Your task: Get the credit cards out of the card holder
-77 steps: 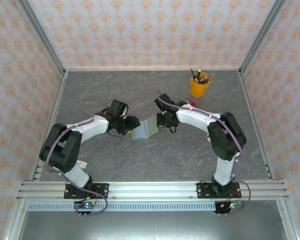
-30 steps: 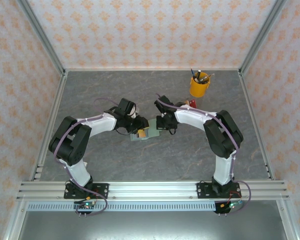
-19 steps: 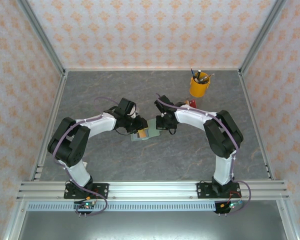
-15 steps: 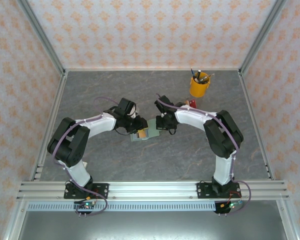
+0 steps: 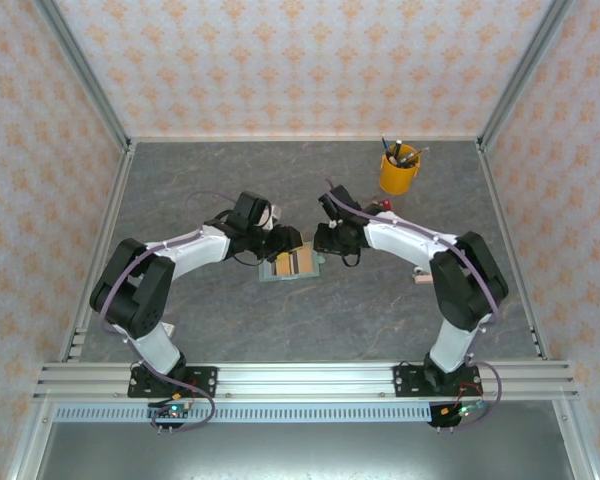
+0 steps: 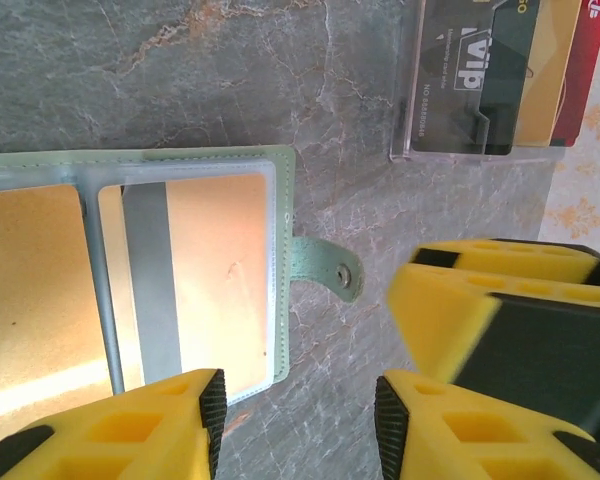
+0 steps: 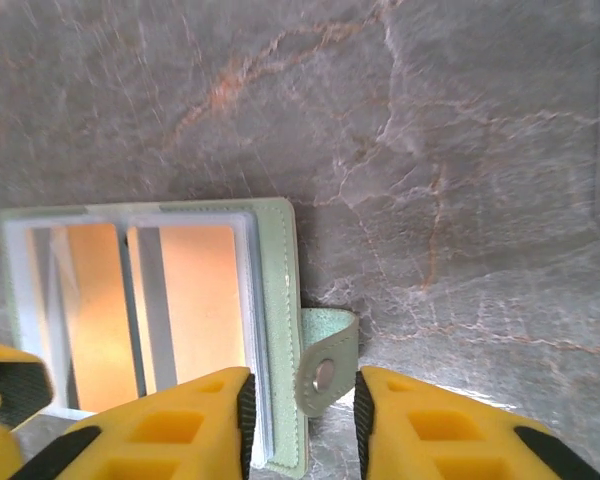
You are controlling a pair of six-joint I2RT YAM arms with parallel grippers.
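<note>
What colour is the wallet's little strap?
The strap is mint green; the right wrist view shows it best.

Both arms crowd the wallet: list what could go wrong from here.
The thin orange cards sit inside clear sleeves of the pale mint-green card holder, which lies open and looks unpinned; a pull may drag it along.
Its snap tab lies between the right gripper's open jaws, which could catch it instead.
The left gripper hangs close; the two might collide.
</note>
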